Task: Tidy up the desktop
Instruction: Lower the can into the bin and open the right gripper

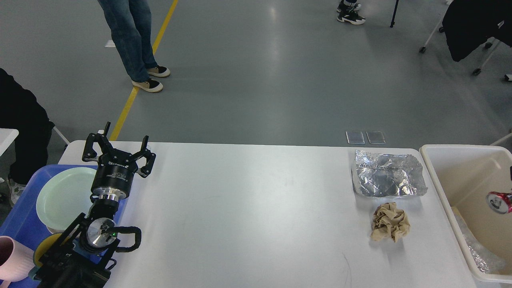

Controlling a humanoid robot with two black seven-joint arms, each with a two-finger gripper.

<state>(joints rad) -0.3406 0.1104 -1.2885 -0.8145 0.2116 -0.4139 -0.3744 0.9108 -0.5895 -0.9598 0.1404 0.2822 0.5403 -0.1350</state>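
Note:
The white desktop (pixel 256 208) fills the lower view. On its right part lie a crumpled silver foil bag (pixel 387 175) and, just in front of it, a crumpled brown paper ball (pixel 390 227). A red drink can (pixel 499 202) shows at the right edge, over the inside of the cream bin (pixel 436 180); I cannot tell whether anything holds it. My left gripper (pixel 119 146) is open and empty, held roughly level over the desktop's left edge beside the blue tray (pixel 20 216). My right gripper is out of view.
The blue tray holds a pale green plate (pixel 64 196), a pink cup (pixel 12 258) and something yellow (pixel 42 248). Crumpled clear plastic (pixel 476 248) lies in the bin. A person's legs (pixel 134 44) stand beyond the table, back left.

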